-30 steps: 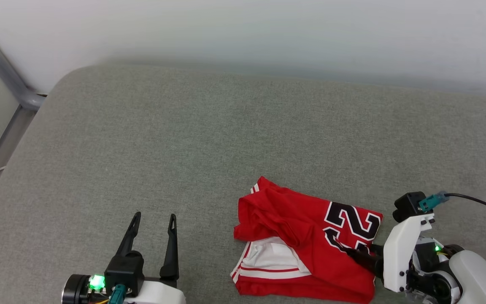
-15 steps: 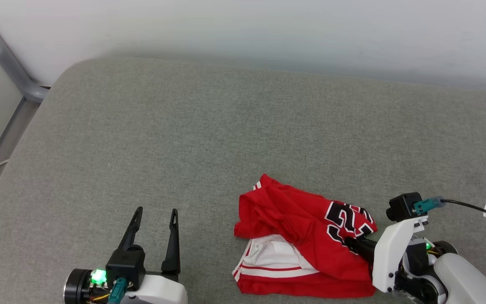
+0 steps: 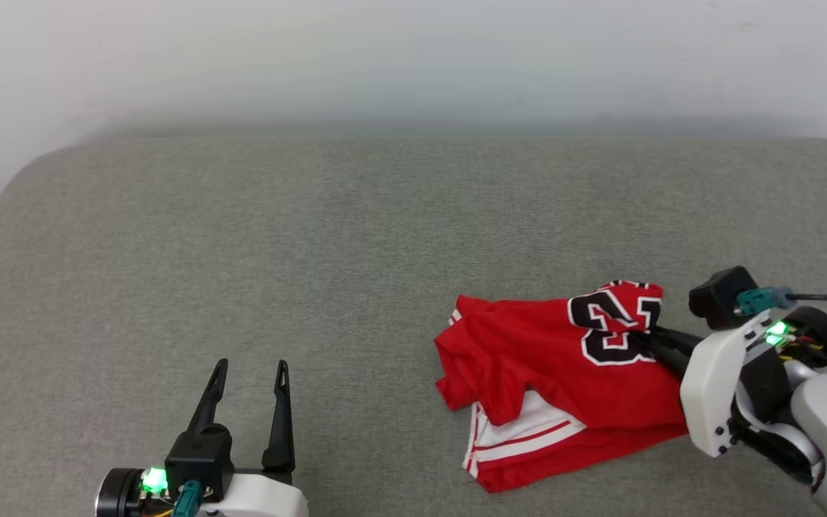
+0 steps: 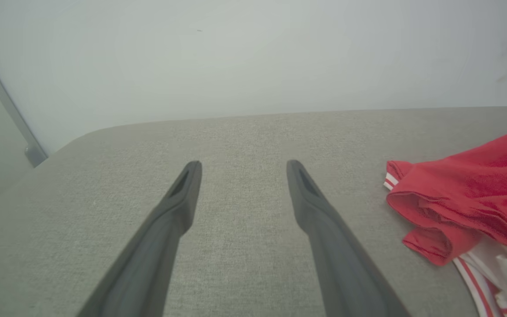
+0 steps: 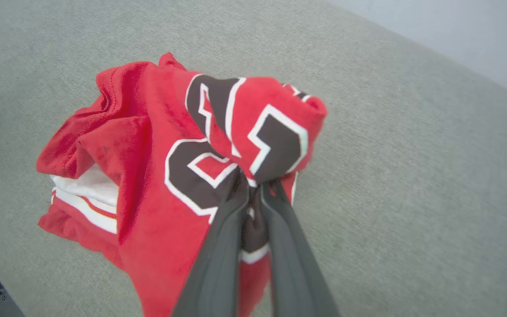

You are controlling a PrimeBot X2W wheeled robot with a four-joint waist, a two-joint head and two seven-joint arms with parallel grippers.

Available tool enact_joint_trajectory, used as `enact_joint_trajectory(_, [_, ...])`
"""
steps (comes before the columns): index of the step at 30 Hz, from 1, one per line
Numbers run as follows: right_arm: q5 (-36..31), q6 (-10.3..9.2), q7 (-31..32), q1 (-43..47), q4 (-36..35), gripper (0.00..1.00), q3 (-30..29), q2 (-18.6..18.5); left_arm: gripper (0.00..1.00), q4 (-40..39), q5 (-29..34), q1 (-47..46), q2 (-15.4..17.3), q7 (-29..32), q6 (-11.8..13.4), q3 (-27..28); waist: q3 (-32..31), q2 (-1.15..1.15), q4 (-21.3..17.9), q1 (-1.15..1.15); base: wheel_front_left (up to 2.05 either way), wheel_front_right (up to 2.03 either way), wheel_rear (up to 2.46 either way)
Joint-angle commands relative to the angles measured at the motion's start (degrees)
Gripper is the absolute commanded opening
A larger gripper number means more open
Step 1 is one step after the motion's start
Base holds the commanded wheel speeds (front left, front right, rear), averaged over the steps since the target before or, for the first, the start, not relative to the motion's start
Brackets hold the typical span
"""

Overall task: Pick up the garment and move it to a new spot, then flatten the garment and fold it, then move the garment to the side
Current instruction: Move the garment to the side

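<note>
The garment (image 3: 557, 373) is a crumpled red jersey with white parts and black white-outlined lettering, lying at the right of the grey cushion (image 3: 313, 237). My right gripper (image 3: 649, 336) is shut on a bunch of its lettered cloth, and that end is raised off the cushion. The right wrist view has the fingers pinched together on the garment (image 5: 156, 176) at the gripper (image 5: 253, 187). My left gripper (image 3: 250, 368) hovers open at the lower left, well apart from the jersey. Between its fingers (image 4: 178, 207) there is only cushion; the garment (image 4: 469, 193) lies to its right.
The grey cushion runs wide to the left and back of the jersey, ending at a pale wall (image 3: 413, 57). A grey metal frame (image 4: 7, 110) stands past the cushion's left corner.
My right gripper has shut on the lettered part of the jersey and lifted it up and back. The head camera has turned, shifting the whole picture. The left gripper stays open.
</note>
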Motion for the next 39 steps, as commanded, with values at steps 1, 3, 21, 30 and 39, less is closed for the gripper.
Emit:
enact_joint_trajectory(1, [-0.41, -0.07, 0.0, -1.12, -0.91, 0.0, -0.15, -1.27, 1.0, -0.42, -0.28, 0.35, -0.04, -0.13, 0.36, 0.38, 0.34, 0.0, -2.84, 0.0, 0.0, 0.0, 0.0])
enact_joint_trajectory(3, [-0.67, -0.07, 0.34, -1.84, -2.03, 0.0, -0.94, -3.23, 1.0, -0.67, -0.19, 0.03, -0.1, -0.13, 0.29, 0.38, 0.78, 0.0, -4.44, 0.0, 0.0, 0.0, 0.0])
enact_joint_trajectory(21, [-2.06, -0.07, 4.3, -9.2, 2.02, 0.0, -11.12, -14.45, 1.0, -2.75, 1.3, -5.77, -0.18, -0.13, 0.15, -0.4, 10.53, 0.0, -9.56, 0.0, 0.0, 0.0, 0.0])
enact_joint_trajectory(30, [-4.76, -0.08, 5.0, -11.43, 10.48, 0.0, -19.98, -19.0, 1.0, -5.03, 2.07, -9.74, -0.11, -0.13, -0.16, -1.39, 17.72, 0.0, -7.42, 0.0, 0.0, 0.0, 0.0])
enact_joint_trajectory(39, [-9.44, -0.09, 4.09, -14.91, 19.76, 0.0, -25.93, -21.36, 1.0, -6.44, 2.17, -13.02, -0.26, -0.13, -0.08, -2.86, 21.84, 0.0, -4.96, 0.0, 0.0, 0.0, 0.0])
